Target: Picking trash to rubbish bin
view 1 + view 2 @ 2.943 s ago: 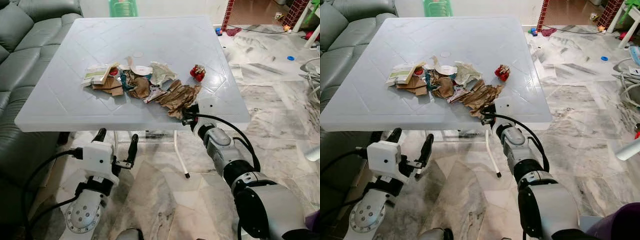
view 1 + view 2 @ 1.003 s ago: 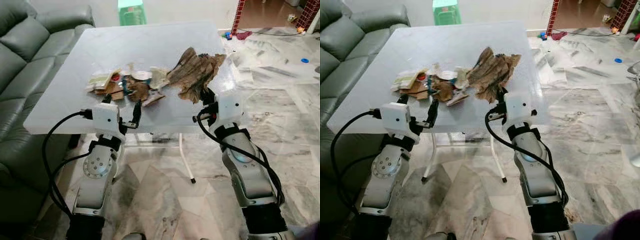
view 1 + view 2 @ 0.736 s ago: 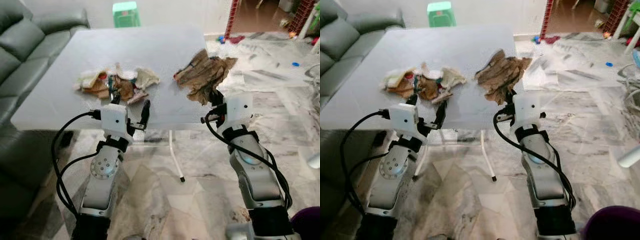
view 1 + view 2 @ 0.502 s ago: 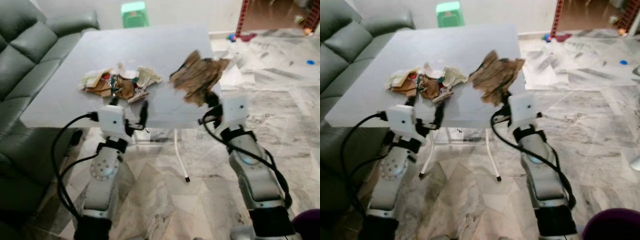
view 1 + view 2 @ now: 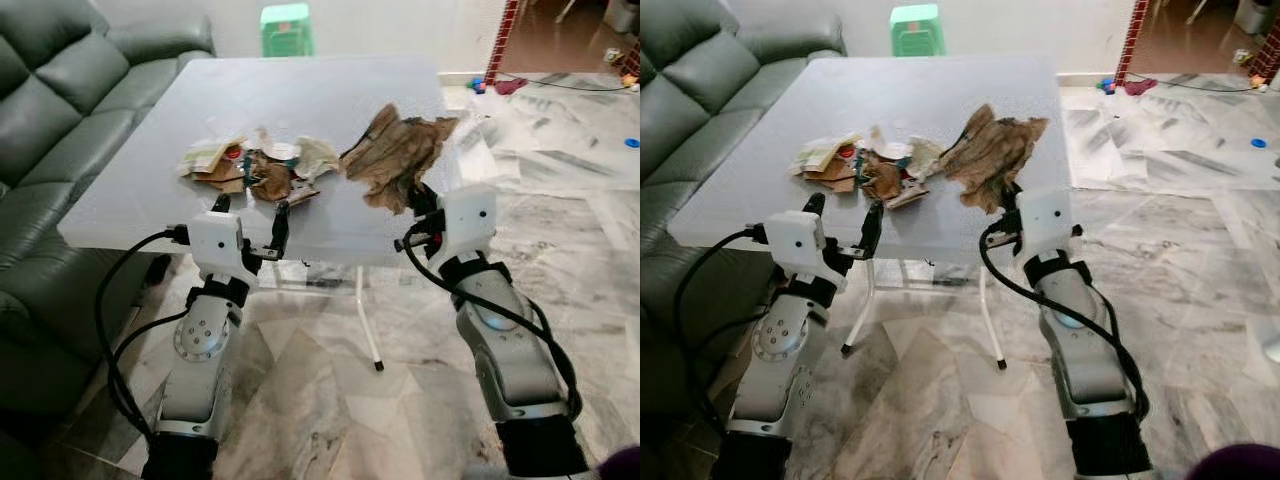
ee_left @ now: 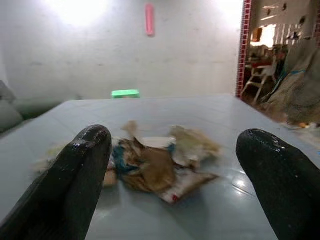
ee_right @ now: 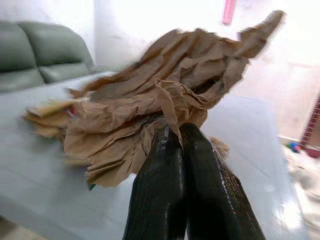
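Note:
My right gripper (image 5: pixel 418 199) is shut on a large crumpled brown paper (image 5: pixel 395 156), held up over the near right part of the white table (image 5: pixel 300 95). The same brown paper (image 7: pixel 160 100) spreads above the pressed-together black fingers (image 7: pixel 187 190) in the right wrist view. A pile of mixed trash (image 5: pixel 255 167) lies on the table's near left part: cardboard, wrappers and torn paper. My left gripper (image 5: pixel 250 208) is open at the table's near edge, facing the trash pile (image 6: pixel 157 160), with its fingers (image 6: pixel 80 175) wide apart.
A dark leather sofa (image 5: pixel 50 130) runs along the left of the table. A green stool (image 5: pixel 285 16) stands beyond the far edge. Marble floor (image 5: pixel 560 170) lies open to the right, with small items scattered far off. A purple object (image 5: pixel 1240 465) pokes in at the lower right.
The brown paper was lifted off the table by my right gripper and stays held up. My left gripper rose to the table edge. The camera has backed away and shifted.

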Available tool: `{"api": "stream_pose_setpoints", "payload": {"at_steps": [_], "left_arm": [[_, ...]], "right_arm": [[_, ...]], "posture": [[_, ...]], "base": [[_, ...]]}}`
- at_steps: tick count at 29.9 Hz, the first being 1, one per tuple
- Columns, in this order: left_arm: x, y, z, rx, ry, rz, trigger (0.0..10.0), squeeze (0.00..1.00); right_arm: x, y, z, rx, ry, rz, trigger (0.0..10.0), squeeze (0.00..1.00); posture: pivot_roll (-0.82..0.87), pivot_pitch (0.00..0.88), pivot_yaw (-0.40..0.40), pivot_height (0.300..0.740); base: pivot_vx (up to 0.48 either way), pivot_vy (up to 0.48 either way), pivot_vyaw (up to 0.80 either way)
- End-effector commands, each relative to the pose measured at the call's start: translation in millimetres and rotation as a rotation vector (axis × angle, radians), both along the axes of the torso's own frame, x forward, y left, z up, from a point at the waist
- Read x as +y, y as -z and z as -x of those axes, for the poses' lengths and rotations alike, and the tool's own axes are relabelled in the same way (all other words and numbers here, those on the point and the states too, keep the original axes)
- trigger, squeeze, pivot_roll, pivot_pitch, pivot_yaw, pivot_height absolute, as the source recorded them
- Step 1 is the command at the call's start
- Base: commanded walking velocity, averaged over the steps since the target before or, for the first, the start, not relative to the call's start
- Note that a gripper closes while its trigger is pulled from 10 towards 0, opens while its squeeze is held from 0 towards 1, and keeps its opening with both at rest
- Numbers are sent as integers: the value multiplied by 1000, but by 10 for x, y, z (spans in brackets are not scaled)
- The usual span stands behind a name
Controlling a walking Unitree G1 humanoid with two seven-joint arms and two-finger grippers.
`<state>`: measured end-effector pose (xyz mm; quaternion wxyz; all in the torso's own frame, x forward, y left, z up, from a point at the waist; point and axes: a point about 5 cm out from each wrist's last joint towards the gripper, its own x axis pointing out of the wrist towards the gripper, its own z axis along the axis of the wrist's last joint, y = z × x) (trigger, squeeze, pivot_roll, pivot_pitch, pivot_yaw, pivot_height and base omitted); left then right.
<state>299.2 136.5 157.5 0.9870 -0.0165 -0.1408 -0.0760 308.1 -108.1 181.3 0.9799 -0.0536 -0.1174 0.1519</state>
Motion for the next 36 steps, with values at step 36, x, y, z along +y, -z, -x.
{"api": "stream_pose_setpoints", "payload": {"at_steps": [36], "left_arm": [[-12,711,-138,334,40,-242,10000,0]], "right_arm": [[-99,-2,396,139,-214,76,10000,0]], "posture": [[-129,142,44,740]], "base": [[124,0,0]]}}
